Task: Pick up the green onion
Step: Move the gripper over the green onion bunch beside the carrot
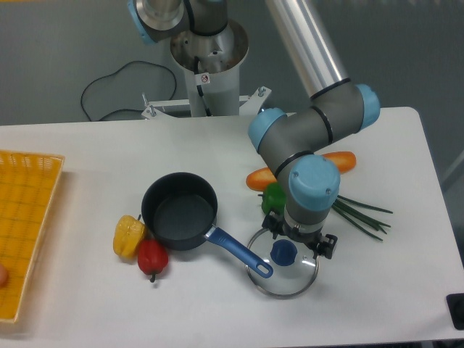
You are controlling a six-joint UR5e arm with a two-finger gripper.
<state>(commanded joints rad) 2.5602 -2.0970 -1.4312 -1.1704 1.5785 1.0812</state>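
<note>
Your arm's gripper (299,239) is open. It hangs above the glass lid (282,271). The green onion (362,214) lies just beside it, toward the table's right edge, stalks pointing that way.

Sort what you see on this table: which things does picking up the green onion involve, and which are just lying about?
Involved: green onion; gripper.

Lying about: dark pot, glass lid, carrot, green pepper, yellow pepper, red pepper, yellow basket.
</note>
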